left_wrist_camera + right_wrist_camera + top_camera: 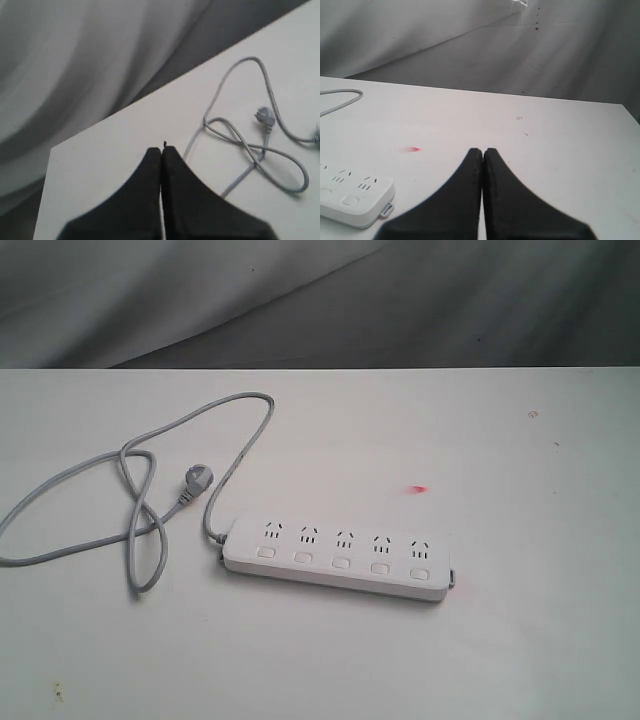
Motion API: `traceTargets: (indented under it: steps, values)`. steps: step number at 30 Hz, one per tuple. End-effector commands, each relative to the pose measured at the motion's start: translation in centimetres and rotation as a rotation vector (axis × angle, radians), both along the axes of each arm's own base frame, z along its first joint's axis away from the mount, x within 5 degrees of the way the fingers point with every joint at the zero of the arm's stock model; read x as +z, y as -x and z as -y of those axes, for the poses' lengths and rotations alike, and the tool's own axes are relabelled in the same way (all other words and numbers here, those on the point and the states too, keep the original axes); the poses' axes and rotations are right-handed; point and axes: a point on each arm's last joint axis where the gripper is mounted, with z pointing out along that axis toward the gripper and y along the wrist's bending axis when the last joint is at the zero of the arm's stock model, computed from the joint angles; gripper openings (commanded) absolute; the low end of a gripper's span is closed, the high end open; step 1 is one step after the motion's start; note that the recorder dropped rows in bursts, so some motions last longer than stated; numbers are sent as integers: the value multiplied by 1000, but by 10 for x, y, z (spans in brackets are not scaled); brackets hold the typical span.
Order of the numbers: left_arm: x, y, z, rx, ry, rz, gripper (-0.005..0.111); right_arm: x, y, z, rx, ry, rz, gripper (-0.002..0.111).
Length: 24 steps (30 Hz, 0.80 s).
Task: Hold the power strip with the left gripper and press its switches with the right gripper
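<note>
1. Jaws first: the left gripper (161, 150) has its black jaws pressed tip to tip with nothing between them. It hangs above bare white table (520, 650) close to the table's edge, with grey drapery (300, 300) behind.
2. Furthest left in the exterior view, the grey cord (130, 490) sprawls in loose loops that cross over themselves. The left wrist view catches the same loops (235, 140), well apart from the jaw tips.
3. Next comes the plug (196, 480), lying flat on the table beside the loops and a little left of the strip. It is seen from the left wrist too (265, 117).
4. Centre stage is the power strip (335, 558), flat on the table and slightly slanted, its left end further back than its right. The cord leaves that left end, and five sockets run along the far side.
5. The switches (341, 563) are five small white buttons, one in front of each socket. Whether any is pressed in, I cannot tell.
6. Behind the right-hand part of the strip there is a small red mark (417, 489) on the tabletop.
7. Over on the right, the right gripper (483, 151) also has its jaws closed tip to tip, gripping nothing. It hovers over open table, clear of the strip's right end (355, 200), which lies near it to one side.
</note>
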Motion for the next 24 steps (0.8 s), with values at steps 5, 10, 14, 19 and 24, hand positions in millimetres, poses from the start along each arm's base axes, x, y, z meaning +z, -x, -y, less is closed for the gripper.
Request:
traceTargets:
  steps: [5, 10, 14, 19, 24]
  values:
    - [-44, 19, 0, -29, 127, 414, 1, 0, 0, 1, -10, 7, 9, 0]
    - [-105, 10, 5, -17, 290, 336, 1, 0, 0, 1, -10, 7, 9, 0]
    - [-144, 8, 9, -20, 398, 282, 1, 0, 0, 1, -10, 7, 9, 0]
    - [-172, 14, 10, -36, 435, 278, 1, 0, 0, 1, -10, 7, 9, 0]
    - [-176, 19, 9, -45, 443, 317, 1, 0, 0, 1, -10, 7, 9, 0]
